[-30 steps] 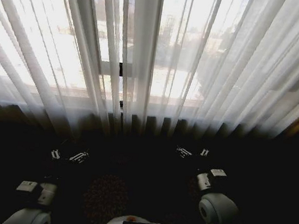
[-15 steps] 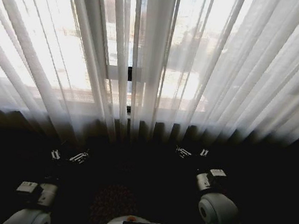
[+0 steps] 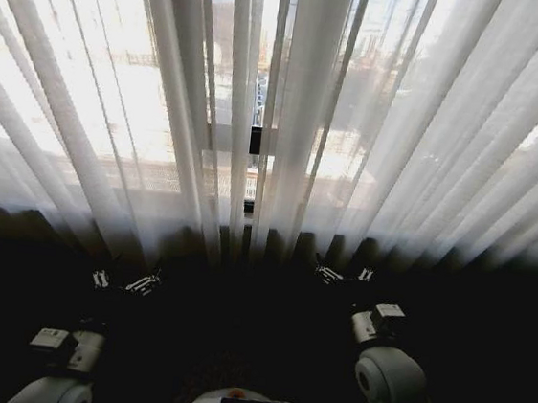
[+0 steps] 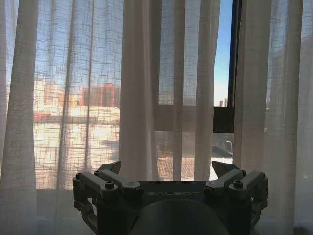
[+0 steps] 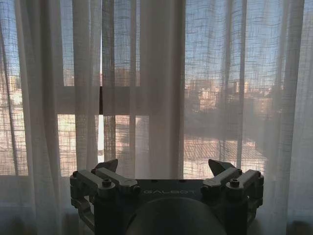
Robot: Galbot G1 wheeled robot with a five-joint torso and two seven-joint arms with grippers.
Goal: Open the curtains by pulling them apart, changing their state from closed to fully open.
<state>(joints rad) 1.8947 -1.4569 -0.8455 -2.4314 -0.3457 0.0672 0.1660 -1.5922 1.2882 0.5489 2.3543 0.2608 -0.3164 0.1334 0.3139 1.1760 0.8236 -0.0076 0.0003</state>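
We are facing the curtains [image 3: 297, 118], all but closed save a thin middle slit, left gripper [image 4: 166, 169] and right gripper [image 5: 165, 166] both spread wide, gripping nothing.

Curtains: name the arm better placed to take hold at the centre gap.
Right, probably. The right claw sits open, higher and nearer the curtains and their narrow gap than the left claw, which hangs open, lower and further left.

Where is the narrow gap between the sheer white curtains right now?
In the head view the gap sits near the middle, slightly toward the robot's left, exposing the black window-frame bar between the sheer white curtains.
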